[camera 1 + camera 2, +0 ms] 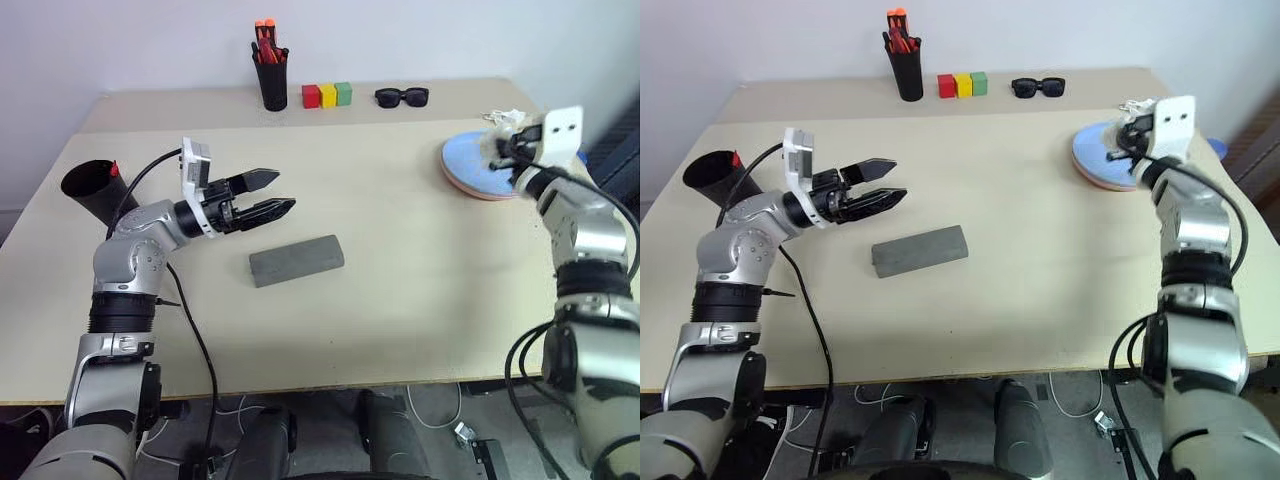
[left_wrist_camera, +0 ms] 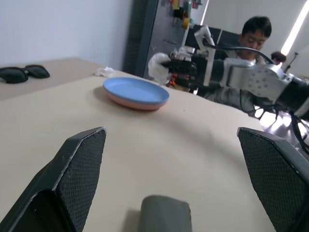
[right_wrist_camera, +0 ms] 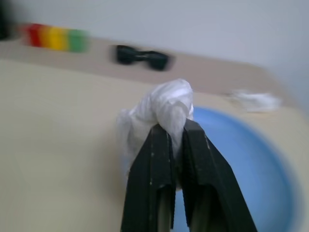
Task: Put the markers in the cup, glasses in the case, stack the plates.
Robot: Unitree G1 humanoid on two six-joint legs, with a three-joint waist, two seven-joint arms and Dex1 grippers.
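The plates [image 1: 478, 168] are already stacked at the far right of the worktop [image 1: 400, 300], the blue one on top of the pink one. The grey case [image 1: 296, 260] lies shut near the middle of the worktop, and the black cup [image 1: 92, 187] stands upright at the left edge, with a red end of a marker [image 1: 114, 168] seen at its mouth. The black glasses lie at the back of the worktop.

The right hand [image 3: 175, 137] is held above the near rim of the plates, and its fingers are pressed together on a crumpled white tissue [image 3: 161, 111]. A second white scrap [image 3: 256, 100] lies beyond the plates. If the tissue is released here, it could fall onto the blue plate, and the stack could be pushed if the hand is lowered carelessly.

The left hand [image 1: 262, 196] is spread wide and is held empty just above and beside the case. Because the case is shut and smooth, it could be shoved away or turned when it is gripped from one end. The cup could be knocked over by the left arm, since it stands upright close to it.
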